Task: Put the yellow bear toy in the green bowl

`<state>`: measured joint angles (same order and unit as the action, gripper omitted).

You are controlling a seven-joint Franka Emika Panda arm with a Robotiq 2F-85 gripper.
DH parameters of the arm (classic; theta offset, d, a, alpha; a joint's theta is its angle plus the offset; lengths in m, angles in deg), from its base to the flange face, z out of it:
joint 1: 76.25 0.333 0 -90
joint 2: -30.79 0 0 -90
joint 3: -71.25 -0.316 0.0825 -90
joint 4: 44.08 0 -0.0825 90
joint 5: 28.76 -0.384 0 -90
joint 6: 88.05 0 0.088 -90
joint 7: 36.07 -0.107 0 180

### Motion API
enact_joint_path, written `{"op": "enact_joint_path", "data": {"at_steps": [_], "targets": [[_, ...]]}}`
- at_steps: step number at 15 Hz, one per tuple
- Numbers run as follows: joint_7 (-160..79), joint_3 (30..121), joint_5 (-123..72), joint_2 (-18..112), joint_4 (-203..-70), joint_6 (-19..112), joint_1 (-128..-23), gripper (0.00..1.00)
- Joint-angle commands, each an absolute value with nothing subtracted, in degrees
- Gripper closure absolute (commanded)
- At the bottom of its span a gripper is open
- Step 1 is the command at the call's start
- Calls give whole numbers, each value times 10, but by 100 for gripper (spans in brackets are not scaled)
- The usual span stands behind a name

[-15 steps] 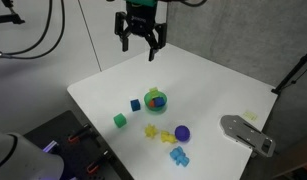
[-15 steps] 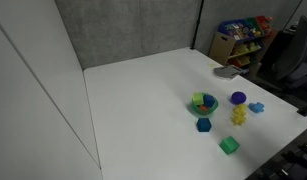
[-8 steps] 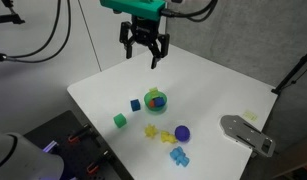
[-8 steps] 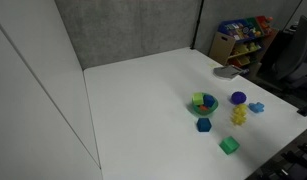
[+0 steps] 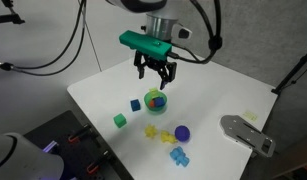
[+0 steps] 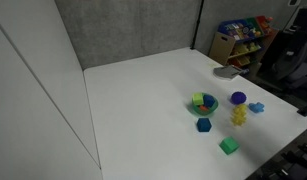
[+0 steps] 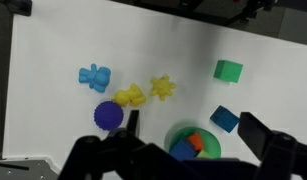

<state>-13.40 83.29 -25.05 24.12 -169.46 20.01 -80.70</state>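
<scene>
The yellow bear toy (image 7: 130, 96) lies on the white table beside a purple ball (image 7: 109, 116); it also shows in both exterior views (image 5: 168, 137) (image 6: 238, 117). The green bowl (image 7: 214, 146) holds blue and orange blocks and also shows in both exterior views (image 5: 156, 103) (image 6: 202, 103). My gripper (image 5: 156, 80) is open and empty, hanging above the bowl. In the wrist view its fingers (image 7: 193, 128) straddle the bowl, and the bear lies apart from them. The gripper is outside one exterior view.
A paler yellow star toy (image 7: 163, 88), a blue figure (image 7: 92, 77), a blue cube (image 7: 224, 119) and a green cube (image 7: 229, 70) lie around the bowl. A grey object (image 5: 246, 134) sits at the table's edge. A shelf of toys (image 6: 241, 38) stands behind the table.
My gripper has come down and moved toward the green bowl, still open. The toys and the bowl have not moved.
</scene>
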Motion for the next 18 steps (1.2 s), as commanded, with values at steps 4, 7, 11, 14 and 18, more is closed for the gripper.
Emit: {"op": "enact_joint_path", "data": {"at_steps": [4,7,11,14,18], "targets": [[-232,824,-253,280,-1764,366,-832,0],[-291,825,-262,311,-1782,429,-839,0],[-342,826,-301,371,-1784,497,-848,0],[-351,821,-344,422,-1776,556,-853,0],[-408,832,-319,500,-1761,636,-845,0]]}}
